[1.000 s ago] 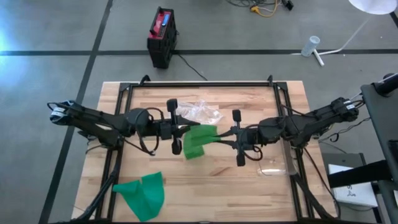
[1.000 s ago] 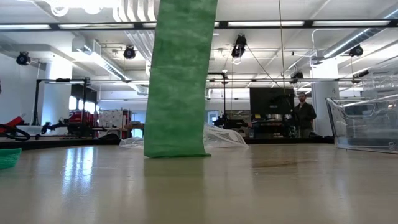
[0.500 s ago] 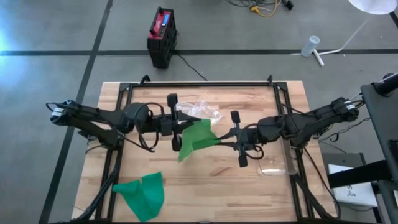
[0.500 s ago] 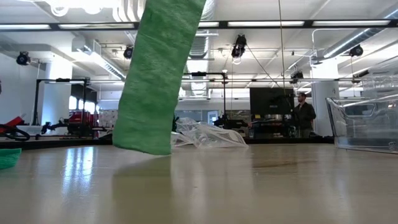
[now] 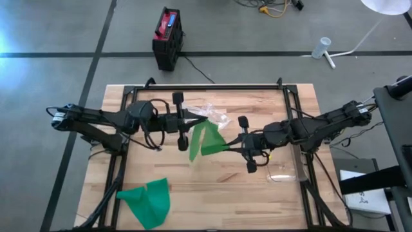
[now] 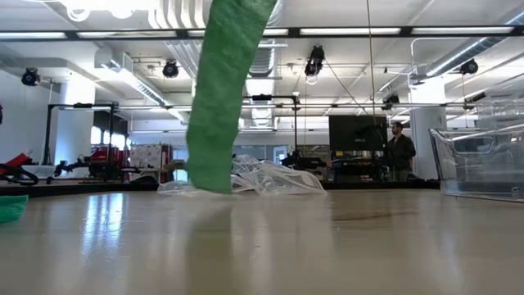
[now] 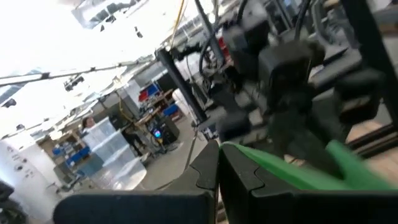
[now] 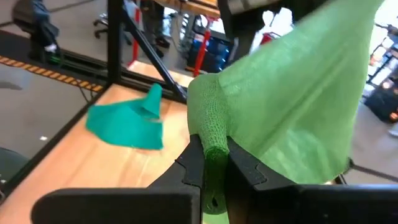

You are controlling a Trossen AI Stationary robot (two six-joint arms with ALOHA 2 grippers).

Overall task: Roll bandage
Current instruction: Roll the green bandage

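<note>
green bandage (image 5: 205, 142) hangs above mid-table, stretched between both claws, its long axis running top to bottom. left gripper (image 5: 190, 122) is clamped on its upper end; right gripper (image 5: 230, 147) pinches the bunched end, equally near. a darker green cloth (image 5: 147, 200) lies well apart.

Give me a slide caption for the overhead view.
Both shut grippers, left gripper and right gripper, hold a light green bandage strip above the wooden table.
</note>
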